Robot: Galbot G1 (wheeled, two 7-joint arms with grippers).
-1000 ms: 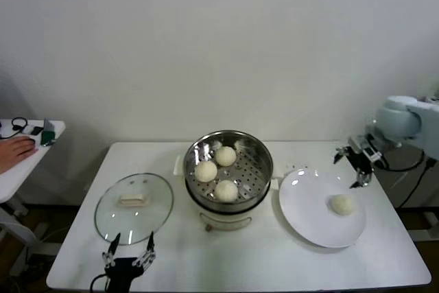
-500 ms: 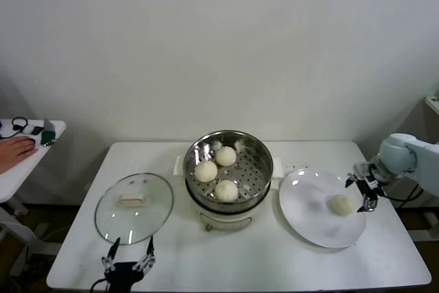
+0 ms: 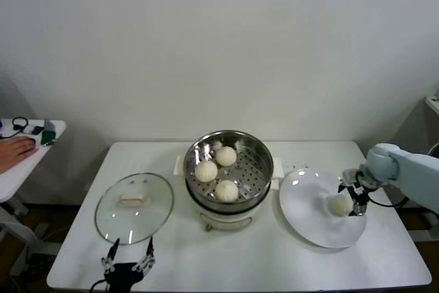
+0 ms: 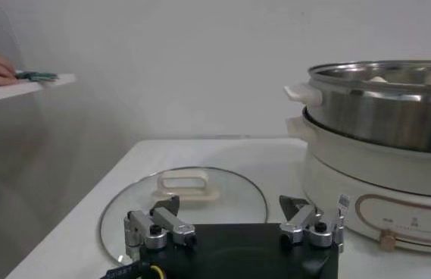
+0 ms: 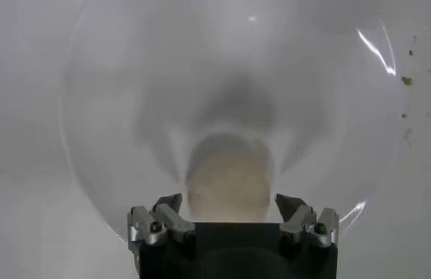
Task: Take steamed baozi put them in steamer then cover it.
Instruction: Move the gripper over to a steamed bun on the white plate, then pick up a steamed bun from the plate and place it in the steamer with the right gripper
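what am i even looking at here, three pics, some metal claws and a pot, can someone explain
It is a two-armed robot loading buns into a steamer. The wide picture comes from a camera on its head; the other two come from cameras on its wrists.

On the white table sits a steel steamer with three baozi inside. The glass lid lies flat beside it, off the pot. A white plate carries the last baozi.

The right gripper is down over that last bun, fingers open on either side of it, not yet lifting it. The left gripper waits open near the lid, holding nothing.
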